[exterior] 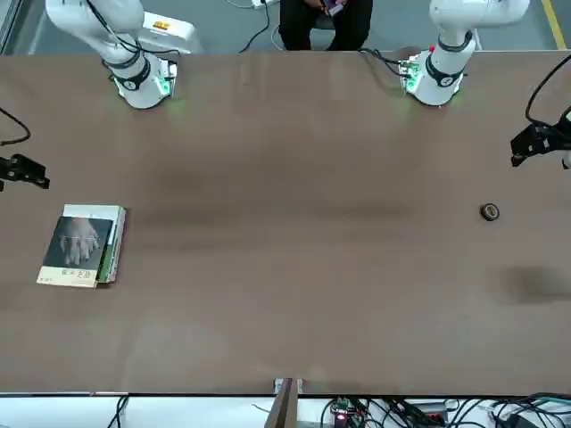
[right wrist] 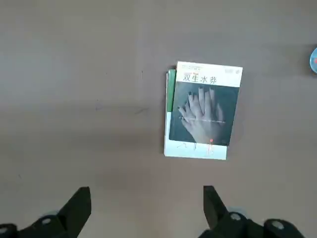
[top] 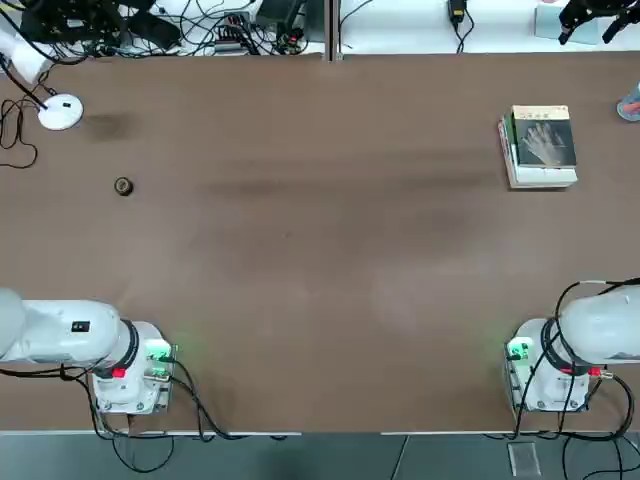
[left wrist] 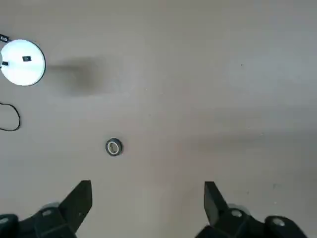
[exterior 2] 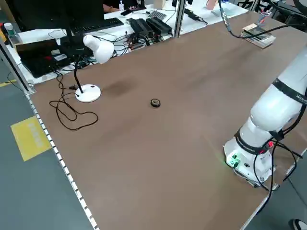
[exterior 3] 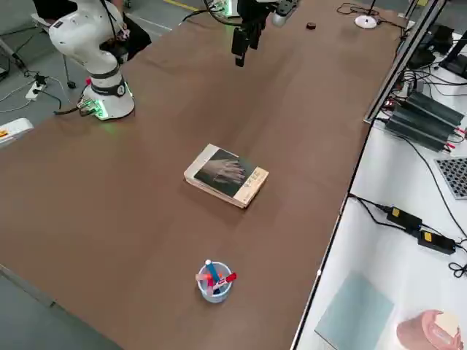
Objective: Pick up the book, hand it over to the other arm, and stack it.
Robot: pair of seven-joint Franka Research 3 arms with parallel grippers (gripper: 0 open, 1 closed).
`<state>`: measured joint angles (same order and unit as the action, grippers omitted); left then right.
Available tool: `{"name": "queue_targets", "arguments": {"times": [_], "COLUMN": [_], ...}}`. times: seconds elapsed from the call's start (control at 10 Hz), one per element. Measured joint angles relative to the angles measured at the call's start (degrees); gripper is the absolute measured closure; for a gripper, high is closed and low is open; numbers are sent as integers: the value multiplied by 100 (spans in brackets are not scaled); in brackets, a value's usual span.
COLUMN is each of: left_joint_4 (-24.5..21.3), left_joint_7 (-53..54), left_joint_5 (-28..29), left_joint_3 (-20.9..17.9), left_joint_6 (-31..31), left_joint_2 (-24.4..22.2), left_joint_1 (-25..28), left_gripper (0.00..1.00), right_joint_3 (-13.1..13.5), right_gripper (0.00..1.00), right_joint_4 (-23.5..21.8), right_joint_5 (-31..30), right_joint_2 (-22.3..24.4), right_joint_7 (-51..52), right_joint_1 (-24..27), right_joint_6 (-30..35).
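Brown table point(top: 320, 260) bears the book point(top: 545, 137) atop a thicker one point(top: 540, 176) (both grippers point(right wrist: 143, 210) point(left wrist: 147, 206) wide open, empty)

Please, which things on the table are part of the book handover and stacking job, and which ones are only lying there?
Part of the job:
- the book, lying on the thicker green-and-white book
- right gripper, open, high above the books
- left gripper, open, high above the table

Only lying there:
- small round ring
- white lamp
- cup of pens
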<state>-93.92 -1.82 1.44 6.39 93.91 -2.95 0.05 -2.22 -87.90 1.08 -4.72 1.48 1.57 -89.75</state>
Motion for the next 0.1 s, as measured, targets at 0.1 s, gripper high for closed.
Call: {"name": "queue_targets", "arguments": {"times": [0.1], "left_joint_4": [0], "left_joint_7": [0], "left_joint_5": [0], "left_joint_3": [0], "left_joint_6": [0], "left_joint_2": [0], "left_joint_1": [0], "left_gripper": [0], "right_joint_3": [-3], "right_gripper": [0], "right_joint_4": [0], "right_joint_5": [-16], "right_joint_2": [1], "right_joint_7": [-2], "right_joint_1": [-19], "right_joint_6": [33]}}
